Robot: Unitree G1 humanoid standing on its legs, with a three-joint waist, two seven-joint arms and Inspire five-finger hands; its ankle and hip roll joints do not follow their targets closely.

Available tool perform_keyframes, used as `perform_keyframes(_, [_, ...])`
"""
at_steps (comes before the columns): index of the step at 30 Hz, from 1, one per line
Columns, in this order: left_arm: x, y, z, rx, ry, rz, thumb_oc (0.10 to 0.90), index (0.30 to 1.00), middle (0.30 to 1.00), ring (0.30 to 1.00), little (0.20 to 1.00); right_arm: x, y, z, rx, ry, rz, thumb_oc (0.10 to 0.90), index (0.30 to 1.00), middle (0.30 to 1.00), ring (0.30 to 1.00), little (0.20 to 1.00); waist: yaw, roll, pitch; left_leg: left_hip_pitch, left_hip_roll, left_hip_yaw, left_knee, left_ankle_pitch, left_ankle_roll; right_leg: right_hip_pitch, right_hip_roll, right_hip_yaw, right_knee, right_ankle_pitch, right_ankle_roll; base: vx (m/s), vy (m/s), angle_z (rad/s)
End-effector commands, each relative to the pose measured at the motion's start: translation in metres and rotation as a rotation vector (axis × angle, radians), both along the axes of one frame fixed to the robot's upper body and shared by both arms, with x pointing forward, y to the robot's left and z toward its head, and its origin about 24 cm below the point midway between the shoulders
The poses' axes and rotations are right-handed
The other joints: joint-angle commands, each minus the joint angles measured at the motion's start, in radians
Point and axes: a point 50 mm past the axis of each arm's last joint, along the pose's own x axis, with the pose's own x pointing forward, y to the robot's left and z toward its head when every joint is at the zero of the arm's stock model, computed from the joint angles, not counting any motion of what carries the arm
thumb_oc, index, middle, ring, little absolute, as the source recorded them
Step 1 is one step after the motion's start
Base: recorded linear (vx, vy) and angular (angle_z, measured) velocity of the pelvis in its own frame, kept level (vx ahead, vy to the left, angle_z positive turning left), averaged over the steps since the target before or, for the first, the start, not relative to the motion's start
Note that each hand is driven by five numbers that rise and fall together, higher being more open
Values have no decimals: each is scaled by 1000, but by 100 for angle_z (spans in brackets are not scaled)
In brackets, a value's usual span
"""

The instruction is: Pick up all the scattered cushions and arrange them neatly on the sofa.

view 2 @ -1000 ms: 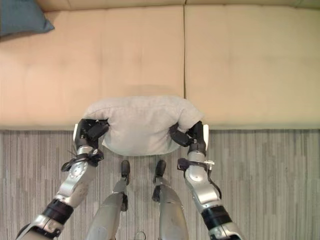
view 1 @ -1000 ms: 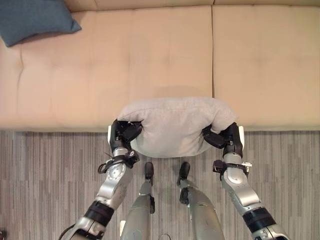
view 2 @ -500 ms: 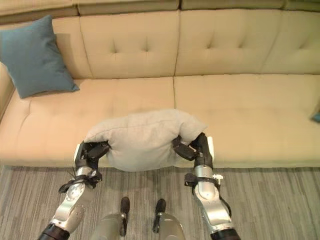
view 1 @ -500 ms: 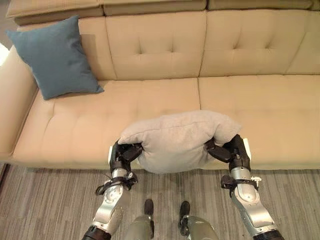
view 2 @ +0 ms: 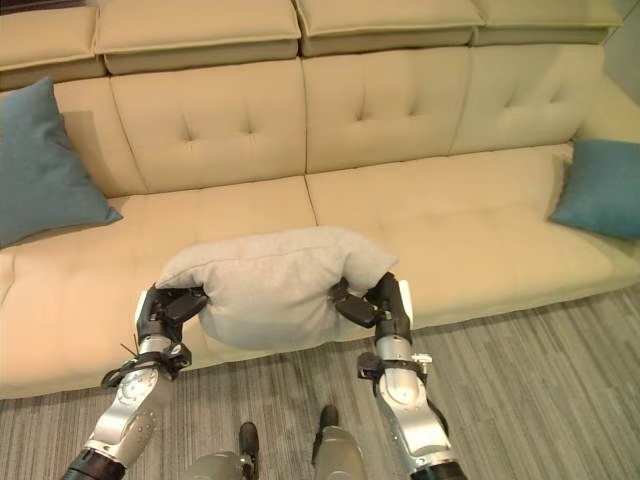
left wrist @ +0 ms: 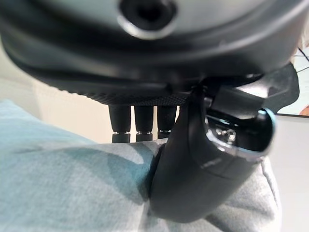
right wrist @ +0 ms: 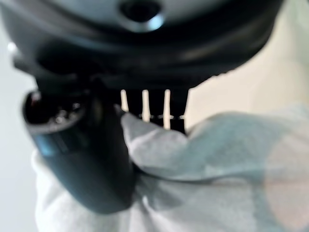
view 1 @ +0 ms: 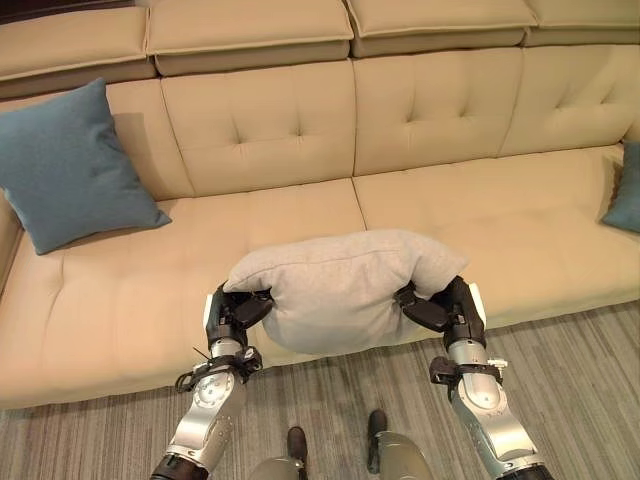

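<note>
One grey cushion, two blue cushions

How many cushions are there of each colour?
Blue cushions: 2, one at the sofa's left end and one at its right end.
Grey cushions: 1, held between the left hand and the right hand.
Total: 3 cushions.

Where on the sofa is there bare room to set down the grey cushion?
The grey cushion is pinched by the left hand and right hand. The sofa seat between the left blue cushion and right blue cushion is bare; only the ends are taken.
</note>
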Motion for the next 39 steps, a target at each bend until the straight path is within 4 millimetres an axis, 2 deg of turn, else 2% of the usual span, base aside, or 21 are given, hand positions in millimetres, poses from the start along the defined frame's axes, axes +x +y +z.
perform_keyframes(1, [13, -55, 49, -31, -291, -259, 400, 300, 300, 300, 300, 16, 44, 85, 75, -441, 215, 400, 300, 300, 300, 300, -29, -4, -77, 39, -5, -94, 20, -125, -19, 2, 27, 37, -58, 53, 63, 302, -243, 39])
perform_keyframes(2, [13, -52, 48, -24, -289, -259, 400, 300, 300, 300, 300, 16, 45, 85, 84, -441, 224, 400, 300, 300, 300, 300, -28, -8, -85, 66, -3, -91, 25, -149, -27, 10, 4, -15, -70, 62, 63, 365, -298, 44])
perform_keyframes(5, [8, -52, 44, -36, -272, -261, 400, 300, 300, 300, 300, 14, 45, 82, 86, -427, 237, 400, 300, 300, 300, 300, -29, -10, -104, 95, 13, -84, 41, -169, -44, 38, 13, -28, -61, 48, 48, 290, -228, 7])
perform_keyframes(6, [4, -52, 41, -69, -266, -253, 400, 300, 300, 300, 300, 12, 41, 78, 85, -414, 231, 400, 300, 300, 300, 300, -32, -6, -115, 90, 36, -88, 95, -144, -74, 76, 32, -41, -70, 33, 28, 187, -183, -18])
perform_keyframes(7, [4, -52, 41, -70, -266, -253, 400, 300, 300, 300, 300, 12, 41, 78, 84, -414, 231, 400, 300, 300, 300, 300, -34, -5, -115, 90, 38, -90, 97, -145, -75, 78, 33, -43, -72, 33, 27, 295, -382, -5])
perform_keyframes(8, [2, -55, 38, -89, -251, -263, 400, 300, 300, 300, 300, 10, 37, 76, 87, -407, 221, 400, 300, 300, 300, 300, -35, -7, -112, 33, 67, -97, 228, -75, -99, 128, 52, -47, -104, 17, -1, 131, -298, 13])
perform_keyframes(10, [3, -58, 39, -101, -252, -275, 400, 300, 300, 300, 300, 8, 32, 77, 88, -413, 208, 400, 300, 300, 300, 300, -35, -13, -95, -64, 87, -97, 381, -13, -101, 162, 64, -62, -126, 1, -34, 112, -324, 30])
perform_keyframes(12, [3, -61, 40, -107, -257, -288, 400, 300, 300, 300, 300, 8, 28, 76, 89, -404, 189, 400, 300, 300, 300, 300, -33, -23, -88, -130, 93, -69, 440, -20, -84, 196, 76, -63, -148, -20, -54, 126, -233, 17])
perform_keyframes(14, [3, -61, 40, -107, -257, -288, 400, 300, 300, 300, 300, 8, 28, 76, 89, -404, 188, 400, 300, 300, 300, 300, -33, -22, -88, -131, 94, -69, 442, -21, -84, 196, 77, -64, -148, -20, -54, 98, -93, 10])
perform_keyframes(15, [3, -62, 39, -98, -250, -302, 400, 300, 300, 300, 300, 7, 26, 75, 92, -398, 181, 400, 300, 300, 300, 300, -28, -27, -87, -161, 62, -74, 396, -50, -78, 210, 80, -60, -152, -29, -55, 176, -104, 15])
perform_keyframes(17, [2, -64, 37, -92, -238, -318, 400, 300, 300, 300, 300, 5, 24, 74, 83, -396, 176, 400, 300, 300, 300, 300, -29, -28, -92, -173, 45, -47, 301, -74, -71, 228, 85, -71, -161, -44, -51, 183, -89, 16])
perform_keyframes(18, [2, -64, 36, -92, -237, -318, 400, 300, 300, 300, 300, 5, 24, 74, 83, -396, 176, 400, 300, 300, 300, 300, -29, -29, -91, -170, 43, -47, 298, -73, -71, 230, 84, -71, -162, -45, -50, 149, -37, 29])
perform_keyframes(19, [3, -66, 37, -89, -237, -324, 400, 300, 300, 300, 300, 5, 24, 74, 84, -396, 174, 400, 300, 300, 300, 300, -25, -22, -93, -198, 28, -25, 220, -41, -74, 251, 97, -77, -174, -54, -50, 135, -21, 35])
perform_keyframes(22, [3, -66, 37, -93, -233, -324, 400, 300, 300, 300, 300, 6, 24, 72, 105, -389, 155, 400, 300, 300, 300, 300, -8, -11, -87, -247, 1, -20, 145, 33, -85, 285, 123, -74, -186, -67, -50, 135, -9, 30])
perform_keyframes(25, [1, -64, 34, -86, -223, -320, 400, 300, 300, 300, 300, 6, 27, 71, 100, -392, 162, 400, 300, 300, 300, 300, 6, -1, -100, -193, -11, -43, 55, 32, -73, 310, 137, -59, -183, -86, -45, 213, 88, -14])
perform_keyframes(30, [-2, -59, 31, -81, -210, -304, 400, 300, 300, 300, 300, 6, 34, 70, 117, -389, 180, 400, 300, 300, 300, 300, 15, -10, -122, -135, -17, -42, 29, 13, -48, 311, 121, -50, -112, -110, -30, 155, 100, -37])
perform_keyframes(31, [-1, -54, 33, -60, -218, -290, 400, 300, 300, 300, 300, 8, 39, 71, 115, -390, 200, 400, 300, 300, 300, 300, 17, -6, -122, -97, -14, -28, 10, -2, -30, 267, 98, -62, -2, -103, -4, 72, 87, -8])
perform_keyframes(32, [-1, -54, 33, -59, -218, -290, 400, 300, 300, 300, 300, 8, 39, 71, 115, -390, 200, 400, 300, 300, 300, 300, 18, -7, -122, -96, -14, -26, 9, -2, -29, 264, 97, -60, 3, -105, -3, 113, 141, -26])
perform_keyframes(33, [1, -50, 37, -25, -237, -274, 400, 300, 300, 300, 300, 10, 45, 72, 123, -393, 221, 400, 300, 300, 300, 300, 14, 1, -105, -69, -3, -28, 4, -13, -9, 174, 66, -50, 163, -56, 32, 40, 57, -25])
perform_keyframes(36, [2, -48, 38, -18, -245, -269, 400, 300, 300, 300, 300, 10, 47, 74, 122, -400, 228, 400, 300, 300, 300, 300, 12, 2, -101, -58, -3, -32, -4, -18, -7, 149, 55, -36, 168, -48, 35, 48, 5, -10])
perform_keyframes(39, [3, -47, 41, -15, -263, -258, 400, 300, 300, 300, 300, 13, 47, 78, 99, -412, 235, 400, 300, 300, 300, 300, 4, 13, -98, -39, 2, -52, -26, -25, -16, 115, 23, 0, 30, -31, 28, 106, -81, 11])
